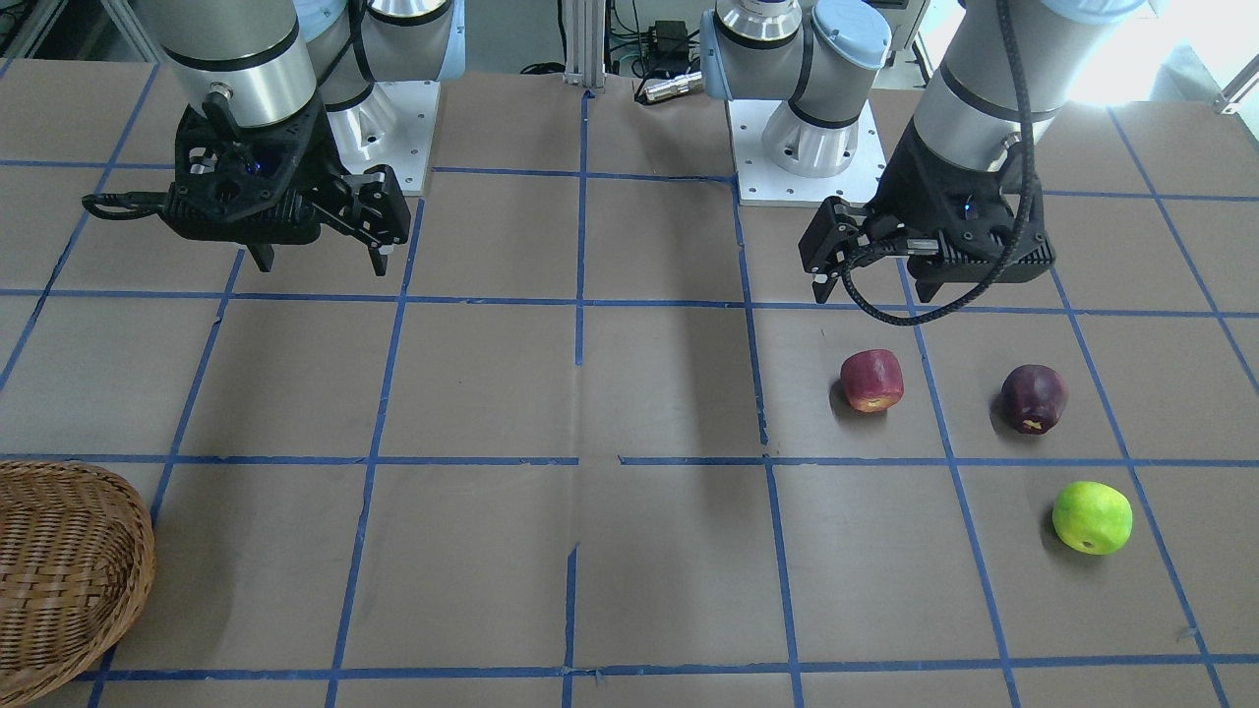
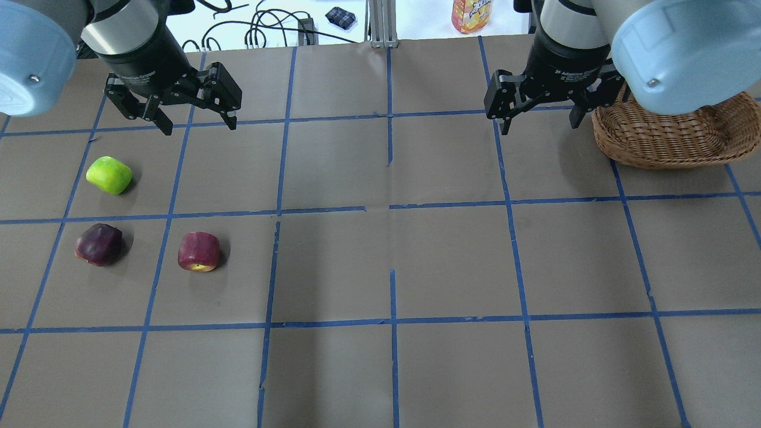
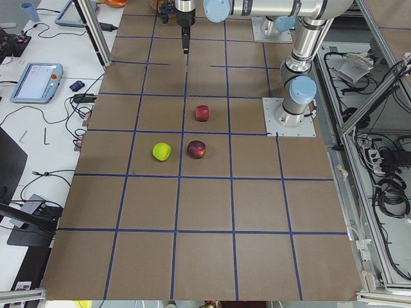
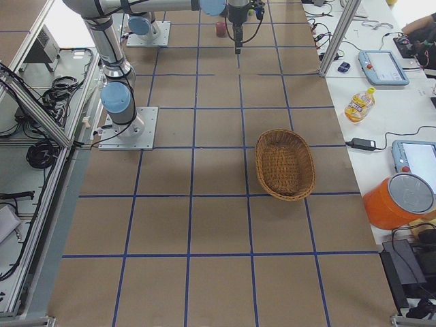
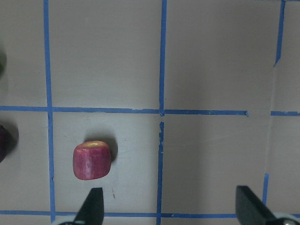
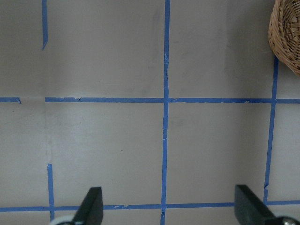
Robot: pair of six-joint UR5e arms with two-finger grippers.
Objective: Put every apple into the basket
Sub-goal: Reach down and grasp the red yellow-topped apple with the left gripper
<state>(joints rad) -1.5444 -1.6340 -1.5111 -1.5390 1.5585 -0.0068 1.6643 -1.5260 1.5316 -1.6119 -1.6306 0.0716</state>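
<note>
Basket (image 2: 672,139) sits at two o'clock of the surface (image 2: 380,267) seen from overhead. At nine o'clock lie the red apple (image 2: 199,251), maroon apple (image 2: 98,244) at its nine, green apple (image 2: 109,175) at the maroon's twelve. Left jaws and right jaws hang spread wide above the surface.

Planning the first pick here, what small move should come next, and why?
Probably centre the open left gripper over the red apple: it lies on that arm's side, far from the basket, and the left wrist view shows it off-centre.
</note>
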